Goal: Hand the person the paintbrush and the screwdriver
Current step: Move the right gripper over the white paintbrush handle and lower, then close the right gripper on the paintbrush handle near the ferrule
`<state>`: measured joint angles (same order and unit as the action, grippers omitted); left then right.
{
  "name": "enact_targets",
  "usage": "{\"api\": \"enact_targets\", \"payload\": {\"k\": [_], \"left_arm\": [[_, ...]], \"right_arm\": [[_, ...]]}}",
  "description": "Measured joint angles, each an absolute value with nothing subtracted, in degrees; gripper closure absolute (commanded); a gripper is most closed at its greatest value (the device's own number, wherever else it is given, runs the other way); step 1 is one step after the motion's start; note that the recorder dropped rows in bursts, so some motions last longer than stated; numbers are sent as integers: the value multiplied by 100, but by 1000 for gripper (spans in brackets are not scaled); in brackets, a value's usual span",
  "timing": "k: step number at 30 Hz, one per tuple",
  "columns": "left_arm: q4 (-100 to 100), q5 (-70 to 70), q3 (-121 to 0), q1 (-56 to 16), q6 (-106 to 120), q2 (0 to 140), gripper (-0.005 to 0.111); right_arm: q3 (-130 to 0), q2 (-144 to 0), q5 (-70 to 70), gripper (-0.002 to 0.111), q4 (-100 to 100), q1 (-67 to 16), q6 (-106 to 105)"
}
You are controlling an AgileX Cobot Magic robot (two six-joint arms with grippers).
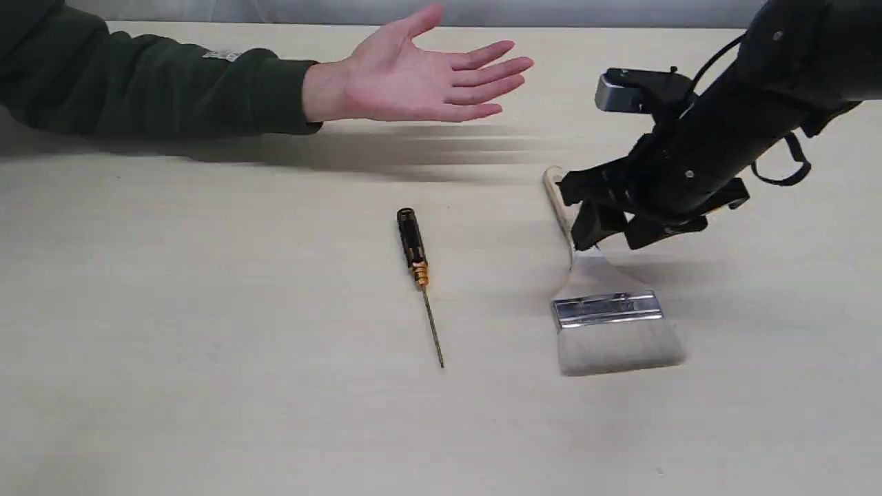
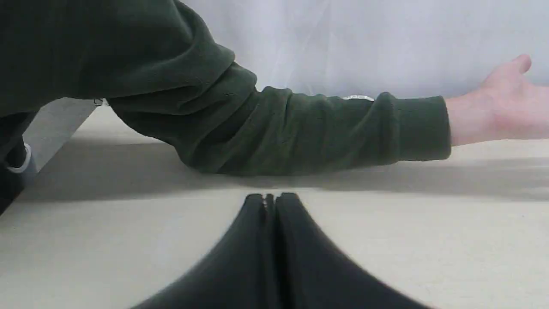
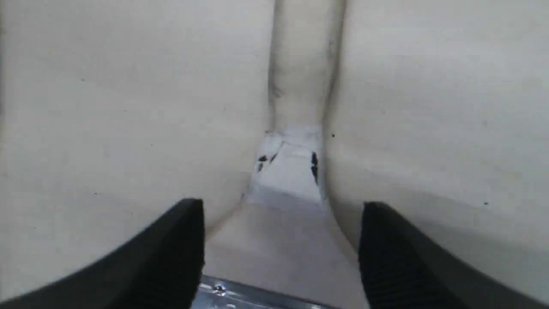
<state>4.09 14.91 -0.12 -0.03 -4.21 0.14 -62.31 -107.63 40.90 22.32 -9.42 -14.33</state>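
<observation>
Paintbrush (image 1: 606, 310) lies flat on the table (image 1: 207, 386) at the right, bristles toward the near edge and pale handle running away to the far side. That leaves the narrow part of the handle free to be taken. The right gripper (image 1: 612, 240) hangs low over this narrow part, just beyond the metal band. Its fingers (image 3: 171, 257) are spread wide, one on each side of the handle, and hold nothing. I judge the grasp is about to be made.

The screwdriver (image 1: 415, 256) lies to the left of the brush and well apart from it, black handle far, shaft near. The person's hand (image 1: 420, 76) waits at the far side, palm up and open, above the table. The route from brush to palm looks unobstructed. The left gripper (image 2: 270, 199) is raised with its fingers pressed together and empty, near the green sleeve (image 2: 257, 120).
</observation>
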Motion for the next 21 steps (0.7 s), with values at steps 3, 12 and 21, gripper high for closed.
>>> {"api": "enact_targets", "payload": {"k": [3, 12, 21], "left_arm": [[409, 1491, -12, -3, -421, 14, 107], [409, 1491, -12, -3, -421, 14, 107], [409, 1491, -12, -3, -421, 14, 107]], "right_arm": [[-6242, -10899, 4038, 51, 2232, -942, -1413], [-6751, -11207, 3986, 51, 1620, -1485, -762], [-7349, -11565, 4677, 51, -290, -1930, 962]]}}
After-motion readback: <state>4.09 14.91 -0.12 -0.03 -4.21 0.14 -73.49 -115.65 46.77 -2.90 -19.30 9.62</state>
